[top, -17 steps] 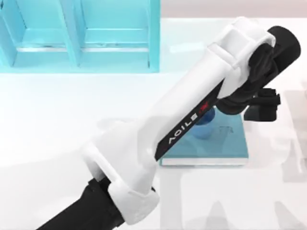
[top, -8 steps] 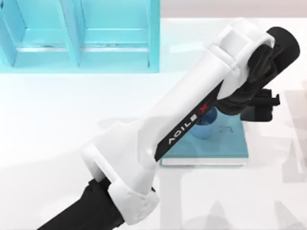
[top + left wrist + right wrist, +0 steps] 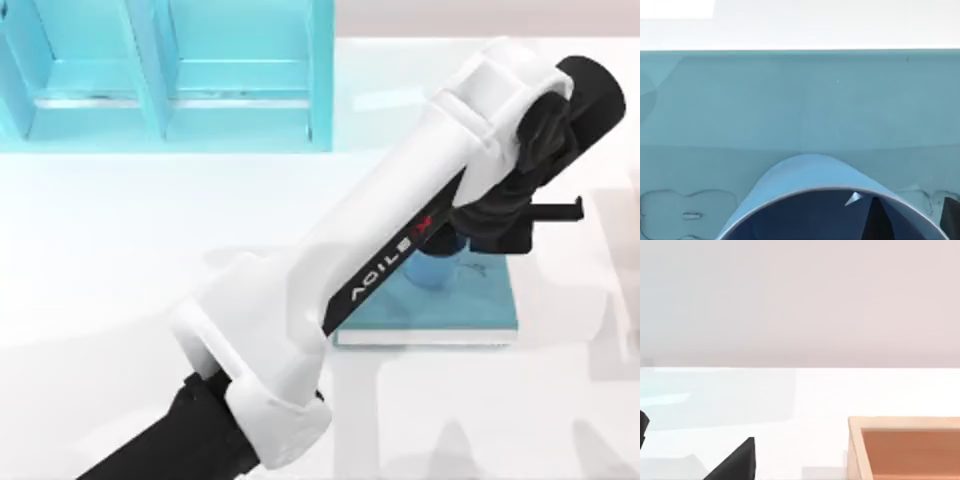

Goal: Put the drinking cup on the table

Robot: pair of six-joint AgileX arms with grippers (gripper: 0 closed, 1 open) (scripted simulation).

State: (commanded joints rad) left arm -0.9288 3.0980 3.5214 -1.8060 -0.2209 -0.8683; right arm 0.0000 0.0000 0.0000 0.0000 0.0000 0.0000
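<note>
The small blue drinking cup (image 3: 437,268) stands upright on the teal book (image 3: 485,300), which lies on the white table (image 3: 120,250) at the right. My left gripper (image 3: 492,236) hangs right over the cup's right side, and the arm hides part of the cup. In the left wrist view the cup's rim (image 3: 810,175) is very close. My left gripper (image 3: 912,222) is open, with one dark finger (image 3: 873,220) inside the cup and the other finger (image 3: 951,220) outside its wall. My right gripper (image 3: 690,445) is parked low over the table, open.
A light-blue shelf unit (image 3: 165,70) stands at the back left. My left arm (image 3: 350,270) crosses the table diagonally. A wooden box (image 3: 905,445) sits on the table ahead of the right gripper.
My left gripper has begun to close toward the cup's wall, its wrist almost still. The cup stays on the book.
</note>
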